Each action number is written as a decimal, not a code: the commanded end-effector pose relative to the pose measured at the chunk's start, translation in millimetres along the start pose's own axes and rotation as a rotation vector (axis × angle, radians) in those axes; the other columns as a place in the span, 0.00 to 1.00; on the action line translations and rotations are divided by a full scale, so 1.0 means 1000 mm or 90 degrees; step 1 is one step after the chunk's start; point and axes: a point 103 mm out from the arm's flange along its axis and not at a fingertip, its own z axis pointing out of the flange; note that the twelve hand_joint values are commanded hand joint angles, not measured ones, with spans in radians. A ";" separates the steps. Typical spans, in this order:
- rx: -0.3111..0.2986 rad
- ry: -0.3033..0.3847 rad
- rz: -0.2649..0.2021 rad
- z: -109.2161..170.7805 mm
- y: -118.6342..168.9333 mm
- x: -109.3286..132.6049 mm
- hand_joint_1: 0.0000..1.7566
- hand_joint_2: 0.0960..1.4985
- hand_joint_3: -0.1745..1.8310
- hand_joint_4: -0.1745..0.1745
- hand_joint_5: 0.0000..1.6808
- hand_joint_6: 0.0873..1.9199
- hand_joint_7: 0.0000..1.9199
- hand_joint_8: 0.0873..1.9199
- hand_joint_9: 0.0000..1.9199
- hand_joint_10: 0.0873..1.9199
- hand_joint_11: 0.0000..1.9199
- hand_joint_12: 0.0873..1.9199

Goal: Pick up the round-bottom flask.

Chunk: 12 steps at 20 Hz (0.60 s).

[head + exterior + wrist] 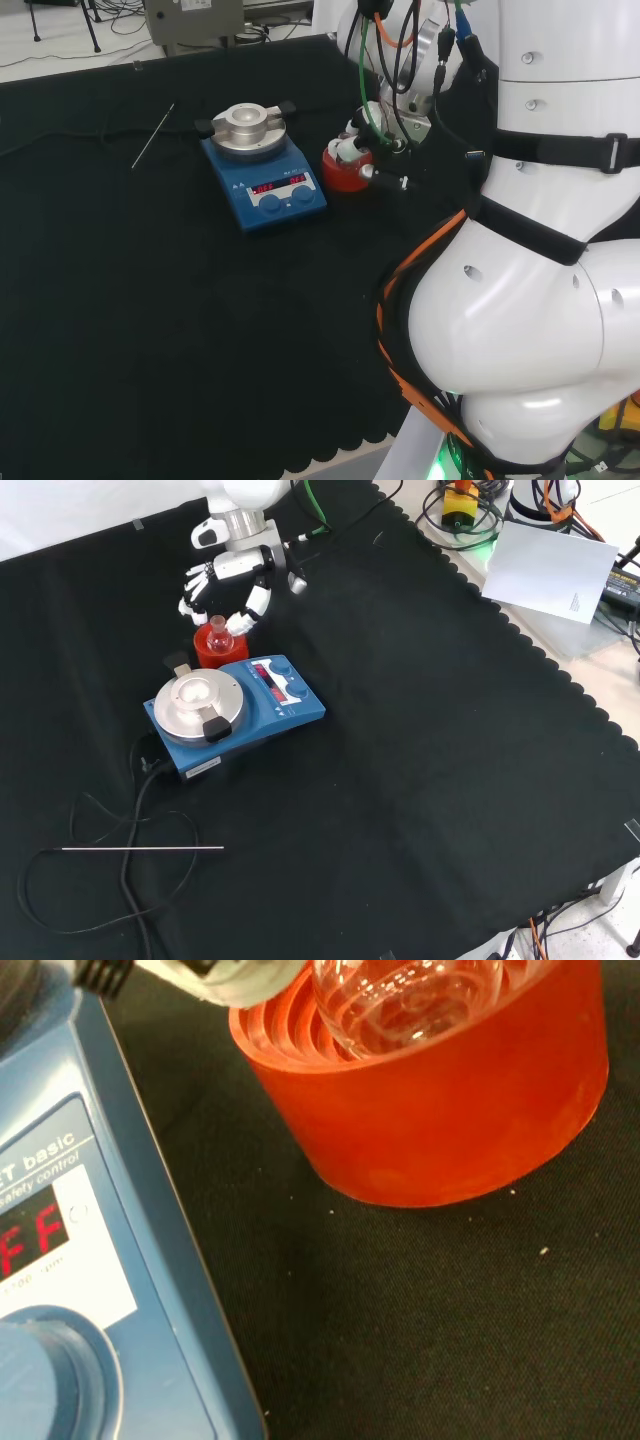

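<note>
- the round-bottom flask (218,626) sits in a red ribbed stand (212,646) on the desk (420,780), right behind the blue hotplate stirrer (236,710) in the front view. makes sense, a round bottom can't stand alone, so the ring keeps it upright with the neck pointing up.
- the robot hand (228,584) is over and around the flask, fingers curled down on either side of the neck. looks to me like it's set up for a grab from above, since the neck is the only part sticking out of the stand.
- whether the fingers are actually clamped on the glass or just hovering apart from it, i honestly cannot tell. they're curled near it but contact is too small to see in the front view.
- in the head view the flask is pretty much lost among white fingertips and cables above the stand (346,170), and the arm's own big white links take up the right side.
- wrist view gets the stand (440,1110) close up with the clear bulb (400,1005) nested in the ribs, cut off at the edge, so the neck isn't there. a white blurry bit of the robot hand (230,980) sits next to the rim.
- the glass looks empty, though it's hard to say.
- a thin metal rod (140,849) lies well away near a black cable (125,880), no part of this.
</note>
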 end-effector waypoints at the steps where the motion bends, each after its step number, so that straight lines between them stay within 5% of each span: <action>1: -0.010 -0.005 0.002 -0.003 0.001 0.000 0.50 0.47 0.39 0.27 0.37 0.38 0.15 0.32 0.21 0.34 0.00 0.66; 12: -0.021 -0.054 -0.014 0.005 -0.010 0.023 0.51 0.48 0.40 0.29 0.37 0.39 0.15 0.33 0.22 0.34 0.00 0.66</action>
